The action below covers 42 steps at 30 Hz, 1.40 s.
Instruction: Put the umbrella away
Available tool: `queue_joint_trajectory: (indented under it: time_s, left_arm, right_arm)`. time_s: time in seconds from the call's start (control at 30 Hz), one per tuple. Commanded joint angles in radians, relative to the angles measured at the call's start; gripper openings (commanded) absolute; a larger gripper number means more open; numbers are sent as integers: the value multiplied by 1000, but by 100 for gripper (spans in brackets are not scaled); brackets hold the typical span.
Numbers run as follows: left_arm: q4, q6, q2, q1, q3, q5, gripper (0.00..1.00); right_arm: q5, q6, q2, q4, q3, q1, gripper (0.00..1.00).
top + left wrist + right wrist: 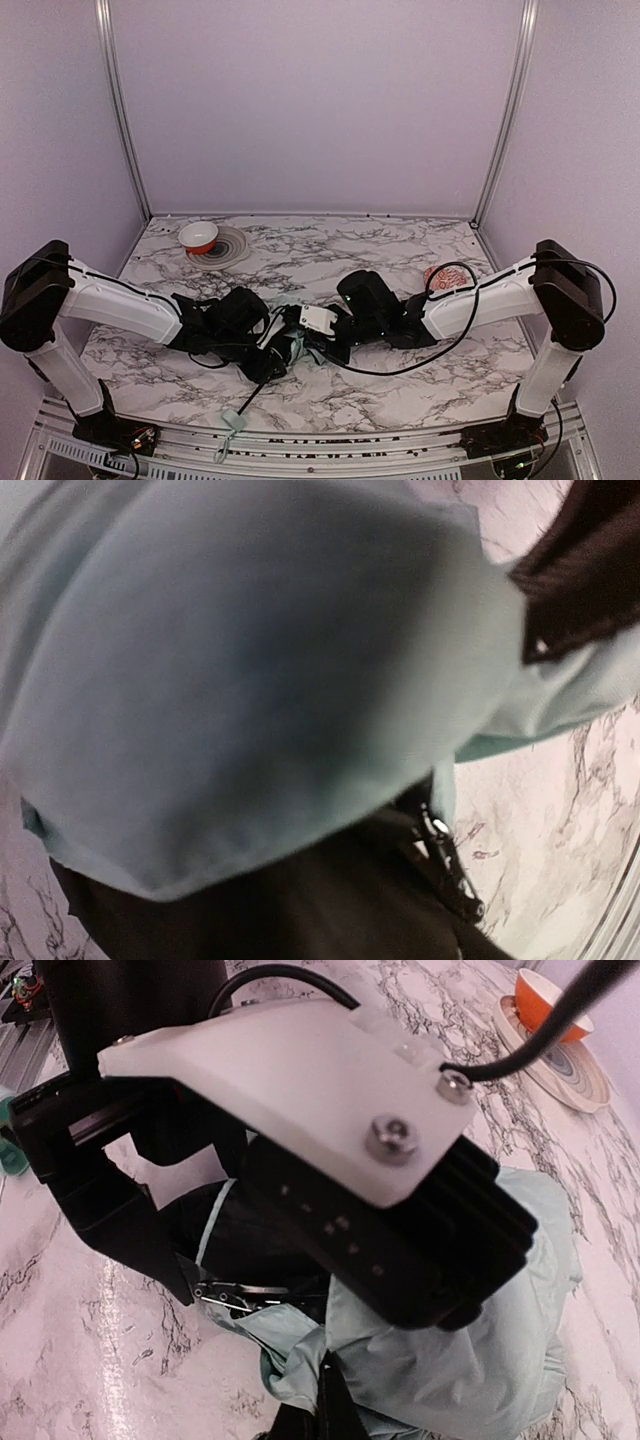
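Top external view is hiding much, Ana; where is the umbrella [470,1360] lying?

Ben, it is lying bunched on the tabletop [400,250], between both arms. The right gripper [332,345] is sitting fully closed beside it; whether it is pinching fabric, I cannot tell. The left gripper [288,348] is sitting against the canopy, and cloth is hiding its opening.

What are you advising?

I am thinking one gripper should be pinning the shaft while the other is gathering loose fabric.

Containers?

The bowl [198,237] on the plate [232,250] is showing nothing inside.
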Motion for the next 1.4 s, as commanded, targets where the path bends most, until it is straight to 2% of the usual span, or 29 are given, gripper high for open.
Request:
queue_joint_trajectory:
  time_s: [0.0, 0.07, 0.13, 0.17, 0.33, 0.5, 0.77, 1.1, 1.2, 1.37]
  left_arm:
    - [19, 13, 28, -4, -17, -5, 42]
    - [17, 21, 40, -4, -16, 7, 27]
    - [16, 25, 52, -2, -16, 8, 5]
    - [10, 23, 58, 0, -15, -7, 0]
    - [-42, -22, 87, 62, -3, -121, 0]
    - [-67, -14, 111, 158, 22, -147, 0]
    - [-90, 96, 155, 143, 67, -146, 0]
    - [-160, 327, 191, -49, 128, -179, 0]
    - [-167, 414, 151, -80, 110, -133, 0]
    - [-203, 599, 105, -152, 89, -15, 0]
  right_arm:
    - [17, 29, -40, 10, 19, -6, 0]
    - [28, 35, -56, 0, 13, -7, 0]
    - [44, 47, -77, -16, 8, -6, 0]
    - [55, 56, -88, -27, 2, -7, 0]
    - [90, 101, -180, -47, -73, -6, 0]
    - [86, 112, -276, -40, -157, -1, 0]
    - [125, 102, -346, -67, -159, -18, 0]
    - [80, 120, -214, -275, 170, -171, 0]
    - [36, 129, -128, -350, 280, -253, 0]
    - [-16, 87, -6, -447, 433, -271, 0]
